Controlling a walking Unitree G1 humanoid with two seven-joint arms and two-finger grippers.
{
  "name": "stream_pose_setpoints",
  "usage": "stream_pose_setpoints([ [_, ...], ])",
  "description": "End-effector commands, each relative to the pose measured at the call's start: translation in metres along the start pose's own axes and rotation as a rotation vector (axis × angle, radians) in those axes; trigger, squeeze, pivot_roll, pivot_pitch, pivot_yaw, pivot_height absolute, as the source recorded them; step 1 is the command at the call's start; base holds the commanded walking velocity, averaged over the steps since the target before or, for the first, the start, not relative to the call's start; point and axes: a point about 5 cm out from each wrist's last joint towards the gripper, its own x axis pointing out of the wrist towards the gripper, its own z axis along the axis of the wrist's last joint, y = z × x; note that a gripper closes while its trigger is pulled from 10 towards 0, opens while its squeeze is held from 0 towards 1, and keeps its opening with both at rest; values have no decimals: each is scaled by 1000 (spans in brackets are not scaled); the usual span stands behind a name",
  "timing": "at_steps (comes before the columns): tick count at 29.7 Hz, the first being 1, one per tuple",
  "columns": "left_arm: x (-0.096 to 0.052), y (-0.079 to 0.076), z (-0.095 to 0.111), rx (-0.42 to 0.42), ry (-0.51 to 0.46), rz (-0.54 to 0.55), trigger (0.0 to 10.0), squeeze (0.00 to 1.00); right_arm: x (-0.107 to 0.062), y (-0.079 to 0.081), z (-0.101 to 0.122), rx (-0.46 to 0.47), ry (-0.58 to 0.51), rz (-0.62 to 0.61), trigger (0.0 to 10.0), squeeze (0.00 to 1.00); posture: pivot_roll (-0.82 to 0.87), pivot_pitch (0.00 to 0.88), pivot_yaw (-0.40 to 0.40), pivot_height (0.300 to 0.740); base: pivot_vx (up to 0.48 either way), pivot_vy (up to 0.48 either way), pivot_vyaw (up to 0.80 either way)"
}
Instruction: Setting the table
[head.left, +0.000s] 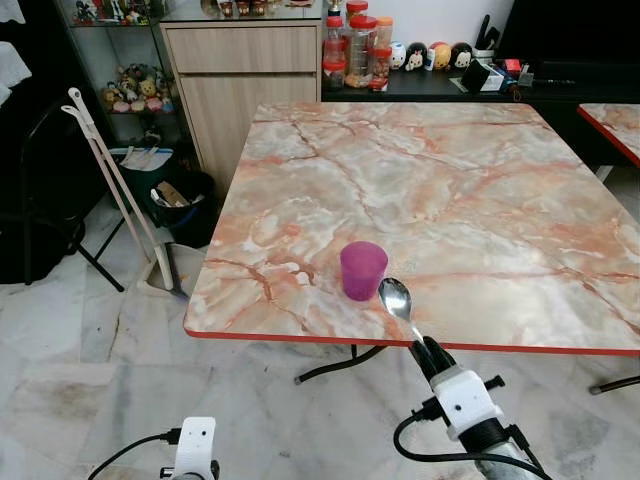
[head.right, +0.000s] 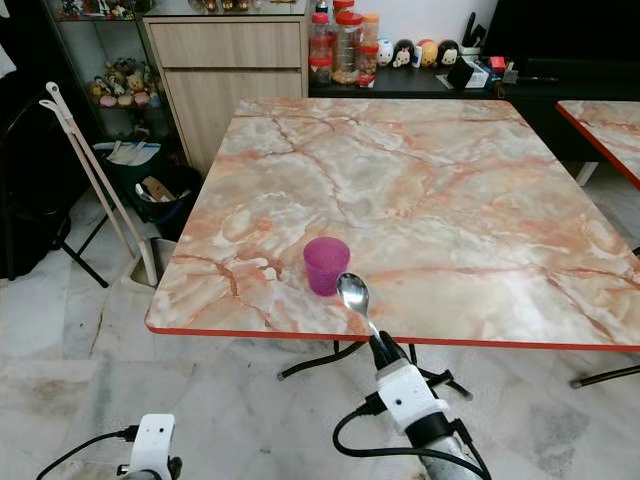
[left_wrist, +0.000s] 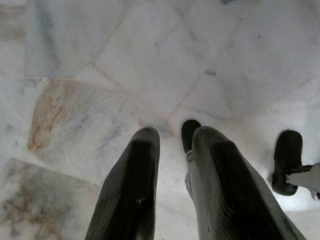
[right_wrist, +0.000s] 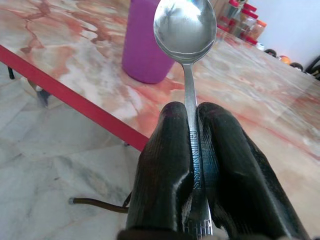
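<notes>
While gripped by the right gripper (right_wrist: 192, 135), one shiny metal spoon (head.left: 396, 298) beside one purple plastic cup (head.left: 362, 270); left gripper (left_wrist: 170, 150) hanging, slightly parted.

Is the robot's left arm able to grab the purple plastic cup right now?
Probably not yet. The left gripper hangs low over the floor, below the marble-patterned table, while the purple plastic cup stands on top near the red edge. Nothing blocks it; it would just need raising.

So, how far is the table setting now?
Done: a purple cup stands on the marble table near its front edge. In hand: the right gripper is shut on a spoon, held over the edge beside the cup. Left: laying the spoon down. The left gripper hangs idle over the floor.
</notes>
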Motion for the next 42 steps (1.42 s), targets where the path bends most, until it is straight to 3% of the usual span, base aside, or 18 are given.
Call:
stream_pose_setpoints([
  [1, -1, 1, -3, 2, 4, 4, 10000, 0, -2, 3, -5, 31, 19, 44, 10000, 0, -93, 0, 15, 740, 0, 0, 0],
  [9, 0, 0, -2, 1, -2, 6, 10000, 0, -11, 11, -24, 73, 101, 189, 10000, 0, -88, 0, 12, 740, 0, 0, 0],
  [13, 0, 2, 1, 0, -11, 16, 10000, 0, -14, 6, -32, 75, 130, 195, 10000, 0, -88, 0, 11, 740, 0, 0, 0],
  [23, 0, 2, 2, -3, -17, 20, 10000, 0, -15, 14, -31, 121, 124, 349, 10000, 0, -84, 0, 10, 740, 0, 0, 0],
  [29, 0, 3, 1, -3, -17, 24, 10000, 0, -11, 11, -23, 129, 90, 356, 10000, 0, -88, 0, 11, 740, 0, 0, 0],
  [42, 0, 3, 3, -7, -21, 27, 10000, 0, -30, 19, -52, 242, 243, 440, 10000, 0, -80, 0, 9, 740, 0, 0, 0],
])
